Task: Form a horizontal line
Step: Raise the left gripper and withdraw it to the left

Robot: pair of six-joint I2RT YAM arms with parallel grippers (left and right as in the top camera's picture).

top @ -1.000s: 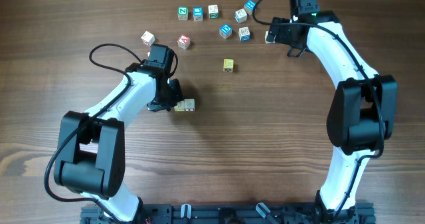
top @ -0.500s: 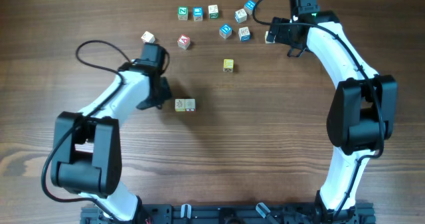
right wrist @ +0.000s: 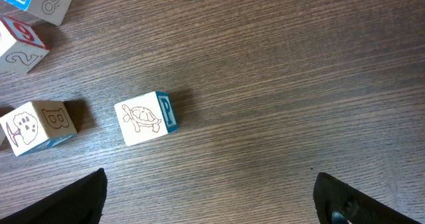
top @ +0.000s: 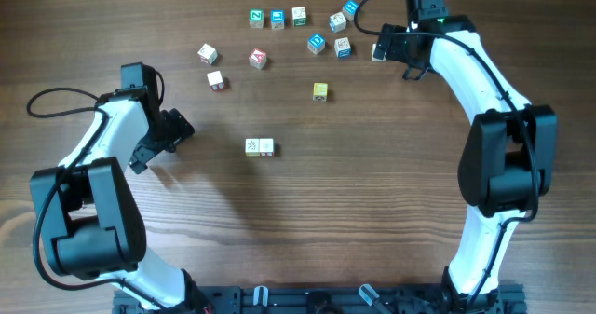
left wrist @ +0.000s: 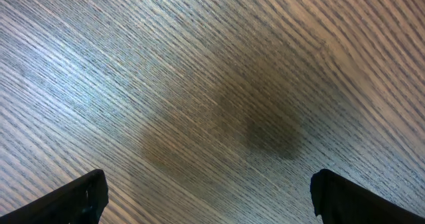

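Observation:
Two cream-faced cubes (top: 260, 146) lie side by side, touching, as a short horizontal row in the middle of the table. A yellow cube (top: 320, 91) sits apart, up and to the right of them. My left gripper (top: 166, 142) is well left of the row. It is open, and the left wrist view shows only bare wood between its fingers (left wrist: 74, 201). My right gripper (top: 396, 55) hovers at the far right, open and empty. A cream turtle cube (right wrist: 145, 117) with a blue P side lies just ahead of it.
Loose cubes are scattered along the far side: three in a row (top: 277, 18), blue-faced ones (top: 317, 43), a red-marked one (top: 258, 59), and two at the left (top: 207, 53) (top: 216, 80). More cubes (right wrist: 36, 124) lie left of the turtle cube.
My left gripper, shut and empty beside the row, opened and drew back to the left. A cube its arm had covered now shows. The right arm has not moved.

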